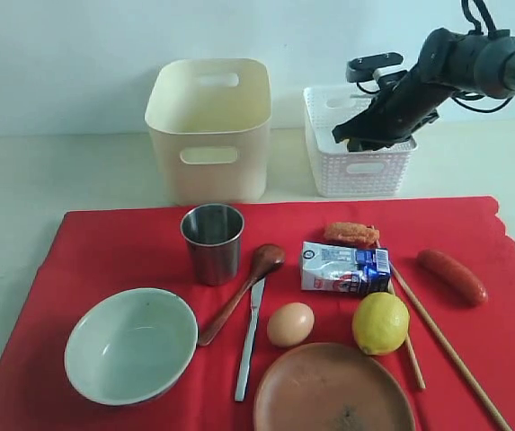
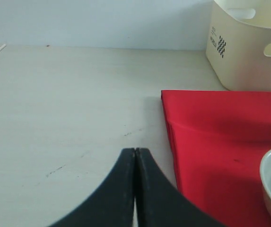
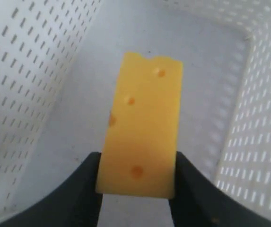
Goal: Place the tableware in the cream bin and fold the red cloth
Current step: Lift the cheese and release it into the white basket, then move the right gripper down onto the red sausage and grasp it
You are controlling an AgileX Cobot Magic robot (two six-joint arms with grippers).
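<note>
Tableware lies spread out on my red cloth (image 1: 104, 242), which is flat and smooth on the pale table (image 2: 55, 104). I see a shiny steel cup (image 1: 212, 242) standing up and a round, pale green bowl (image 1: 131, 346) in front of it. A brown wooden spoon (image 1: 239, 292) and a thin silver knife (image 1: 250, 341) lie side by side between the bowl and a smooth egg (image 1: 290, 324). The round brown plate (image 1: 333, 391) is at the front, and two long wooden chopsticks (image 1: 446, 346) lie slanted on the right. A bumpy yellow lemon (image 1: 380, 323), a boxy milk carton (image 1: 344, 268) and a red sausage (image 1: 452, 276) lie there too.

Behind the cloth stands the cream bin (image 1: 208, 126), tall and smooth with round corners. Just beside it is a white basket (image 1: 360, 166) full of little holes.

My right gripper (image 3: 137, 163) hangs in the top of the basket, pinching a flat yellow cheese (image 3: 144, 109) slab with small dimples. My left gripper (image 2: 135, 156) is pressed together, black fingers touching, over bare table near the cloth's edge.
</note>
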